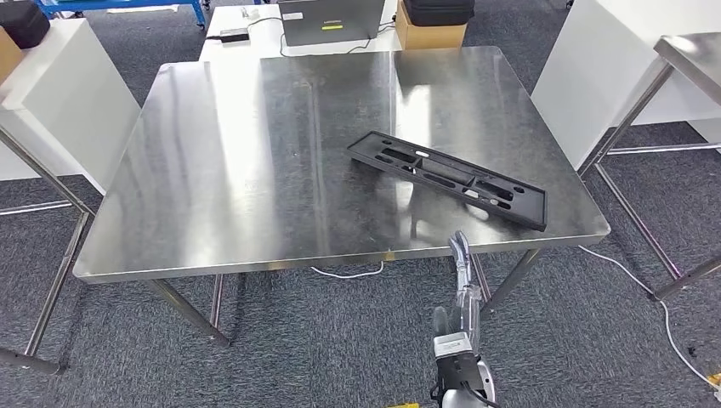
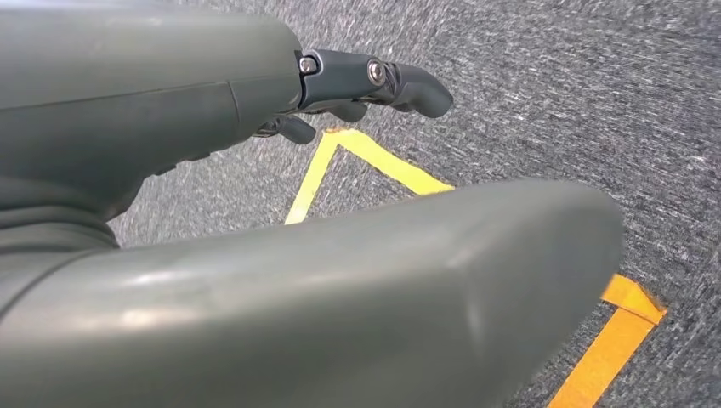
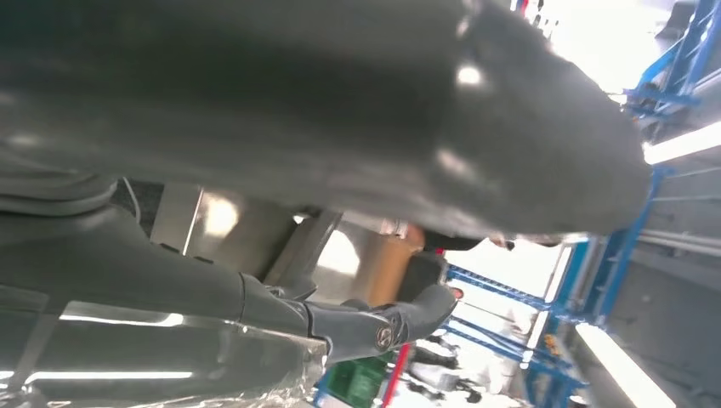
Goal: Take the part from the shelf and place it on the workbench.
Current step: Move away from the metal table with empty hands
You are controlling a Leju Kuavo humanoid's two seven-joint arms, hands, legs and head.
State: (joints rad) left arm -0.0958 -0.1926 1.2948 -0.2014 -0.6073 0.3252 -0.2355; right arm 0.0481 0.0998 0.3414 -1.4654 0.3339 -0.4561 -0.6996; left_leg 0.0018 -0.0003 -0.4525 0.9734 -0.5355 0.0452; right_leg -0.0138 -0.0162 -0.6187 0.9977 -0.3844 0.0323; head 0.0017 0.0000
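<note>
Part (image 1: 448,177) (a long black tray) lies diagonally near the workbench's (image 1: 238,170) right front edge; right hand (image 1: 460,280), below the edge, empty, left hand (image 2: 255,212) too, fingers loose.

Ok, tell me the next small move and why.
Probably draw the right hand down and back. The black part already lies flat on the steel workbench near its front right corner, and the hand sits below the table edge, apart from the part, so the placing looks done.
</note>
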